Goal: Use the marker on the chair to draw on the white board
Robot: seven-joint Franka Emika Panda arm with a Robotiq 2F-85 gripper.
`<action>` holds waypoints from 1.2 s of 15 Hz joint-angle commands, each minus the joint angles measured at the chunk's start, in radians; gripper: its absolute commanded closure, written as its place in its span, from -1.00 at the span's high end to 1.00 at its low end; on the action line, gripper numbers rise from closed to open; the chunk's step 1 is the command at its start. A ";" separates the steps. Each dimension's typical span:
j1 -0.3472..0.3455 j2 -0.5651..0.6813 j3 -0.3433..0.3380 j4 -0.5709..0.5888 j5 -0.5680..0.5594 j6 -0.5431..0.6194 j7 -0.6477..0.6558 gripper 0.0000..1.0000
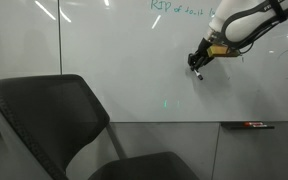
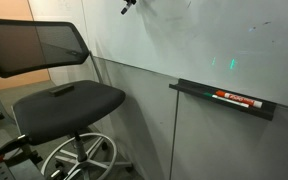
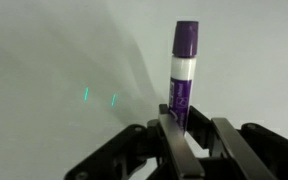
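Note:
My gripper (image 3: 194, 123) is shut on the marker (image 3: 184, 60), a slim purple pen with a white band. The pen sticks out from between the jaws towards the white board (image 3: 44, 50). In an exterior view the gripper (image 1: 200, 58) is high up against the white board (image 1: 114, 50), with the marker (image 1: 197, 72) pointing down at the surface. I cannot tell whether its tip touches. In an exterior view the gripper (image 2: 130, 5) only just shows at the top edge. The dark grey chair (image 1: 54, 115) (image 2: 69, 100) stands in front of the board with a small dark object on its seat.
A white marker with red-orange markings (image 2: 234, 99) (image 1: 249, 125) lies in the board's tray (image 2: 265, 112). Green handwriting (image 1: 179, 8) runs along the board's top. Green light spots (image 3: 84, 95) show on the board. The chair's wheeled base (image 2: 74, 160) is on the floor.

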 commanded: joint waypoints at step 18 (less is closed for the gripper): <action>0.029 -0.134 -0.029 -0.051 0.217 -0.032 -0.131 -0.84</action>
